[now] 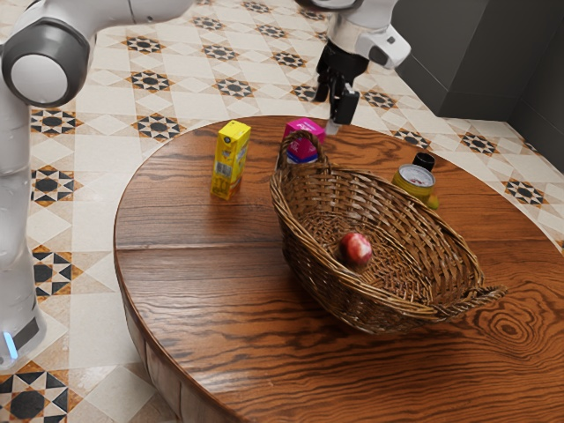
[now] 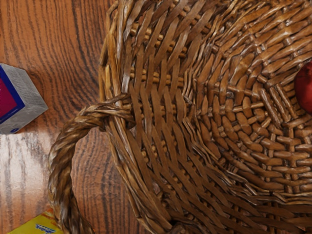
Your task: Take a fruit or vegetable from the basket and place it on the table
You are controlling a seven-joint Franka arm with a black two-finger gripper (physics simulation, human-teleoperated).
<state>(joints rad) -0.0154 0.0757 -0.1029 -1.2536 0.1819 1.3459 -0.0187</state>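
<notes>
Resting in basket [image 1: 308, 189], red fruit [image 1: 356, 248], yellow carton [image 1: 231, 160], lettering illegible, hand [image 1: 336, 113], open or clenched, cannot tell

The white arm [image 1: 13, 194] rises upright at the exterior view's left, a blue light [image 1: 10, 345] glowing low on it, then bends at a large round joint [image 1: 44, 69]; at its far end the pale wrist [image 1: 359, 37] carries the black gripper [image 1: 337, 115], pointing downward
</notes>
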